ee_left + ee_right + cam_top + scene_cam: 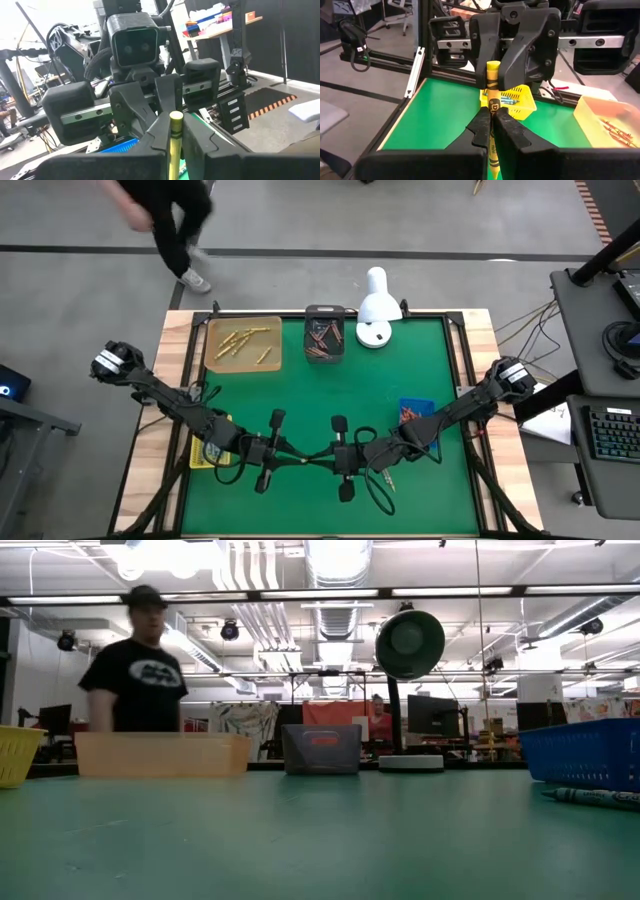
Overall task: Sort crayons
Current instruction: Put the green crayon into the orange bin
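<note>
A yellow crayon (pixel 493 95) is held above the near middle of the green table (pixel 300 390), between my two grippers, which face each other tip to tip. My left gripper (pixel 298 454) shows shut on the crayon in its wrist view (pixel 175 137). My right gripper (pixel 322 453) shows shut on the crayon in its wrist view (pixel 492 127). The high view shows the crayon only as a small pale spot between the fingertips. More crayons lie in the orange tray (pixel 243 343) and in the dark tray (pixel 324 333). A green crayon (pixel 595 797) lies on the table. My left gripper pinches the yellow crayon near one end (pixel 174 134) between its two fingers, coming level from the table's left. The fingers lie across the upright crayon, whose flat end (pixel 176 117) sticks up above the fingertips. The crayon is clear of the table. My right gripper pinches the crayon's paper-wrapped shaft (pixel 493 111) between its two fingers, coming level from the table's right. The fingers lie across the crayon. Its upper end (pixel 493 66) reaches up to my left gripper's fingers (pixel 527 47).
A yellow tray (pixel 203 452) stands under my left arm and a blue tray (pixel 417 412) under my right arm. A white lamp (pixel 375 310) stands at the far edge. A person (pixel 170 220) walks beyond the table's far left corner.
</note>
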### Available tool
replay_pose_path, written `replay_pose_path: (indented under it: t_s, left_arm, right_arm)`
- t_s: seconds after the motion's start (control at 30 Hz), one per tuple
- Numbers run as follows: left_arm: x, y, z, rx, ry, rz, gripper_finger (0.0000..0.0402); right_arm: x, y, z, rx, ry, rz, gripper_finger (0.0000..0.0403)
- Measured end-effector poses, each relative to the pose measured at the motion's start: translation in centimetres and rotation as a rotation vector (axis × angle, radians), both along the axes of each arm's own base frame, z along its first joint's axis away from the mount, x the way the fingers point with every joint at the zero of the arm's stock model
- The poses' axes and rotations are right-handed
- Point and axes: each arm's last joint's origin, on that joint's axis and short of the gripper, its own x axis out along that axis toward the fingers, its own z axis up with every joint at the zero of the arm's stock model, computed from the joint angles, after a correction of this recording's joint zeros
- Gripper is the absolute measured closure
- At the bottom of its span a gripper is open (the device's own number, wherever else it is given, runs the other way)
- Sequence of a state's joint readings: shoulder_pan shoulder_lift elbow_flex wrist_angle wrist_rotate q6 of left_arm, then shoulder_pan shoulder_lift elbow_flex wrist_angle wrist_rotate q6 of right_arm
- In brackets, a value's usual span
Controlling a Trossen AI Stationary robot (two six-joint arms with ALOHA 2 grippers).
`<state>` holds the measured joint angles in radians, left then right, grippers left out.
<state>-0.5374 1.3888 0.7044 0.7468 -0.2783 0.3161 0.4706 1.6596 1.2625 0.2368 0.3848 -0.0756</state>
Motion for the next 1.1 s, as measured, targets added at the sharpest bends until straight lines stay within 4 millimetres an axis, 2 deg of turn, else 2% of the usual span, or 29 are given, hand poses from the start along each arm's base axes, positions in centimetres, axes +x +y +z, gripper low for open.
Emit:
replay_pose_path:
  t_s: [0.13,0.33,0.53,0.63,0.73,0.83,1.1]
  left_arm:
    - [0.0,0.1,0.0,-0.002,0.002,0.002,0.0388]
    - [0.1,0.2,0.0,-0.001,0.005,0.015,0.0398]
    - [-0.3,0.7,0.0,0.025,0.054,0.125,0.0399]
    - [-1.0,1.6,0.3,0.063,0.11,0.248,0.0399]
    - [-2.0,3.2,0.7,0.121,0.181,0.411,0.0399]
    - [-2.9,5.7,0.8,0.162,0.267,0.593,0.0399]
    - [-4.3,14.8,0.0,0.069,0.493,0.975,0.0399]
  right_arm:
    - [0.0,0.0,0.0,0.019,0.002,-0.005,0.0388]
    - [0.1,0.0,0.2,0.025,-0.008,-0.007,0.0343]
    - [-0.2,-0.3,0.9,0.0,0.01,-0.033,0.0296]
    - [-0.8,-0.7,1.7,-0.007,0.04,-0.127,0.028]
    - [-1.6,-1.4,2.6,-0.001,0.07,-0.219,0.0267]
    - [-2.0,-1.8,3.1,-0.002,0.079,-0.276,0.0259]
    - [-2.1,-1.9,3.3,0.0,0.073,-0.275,0.0257]
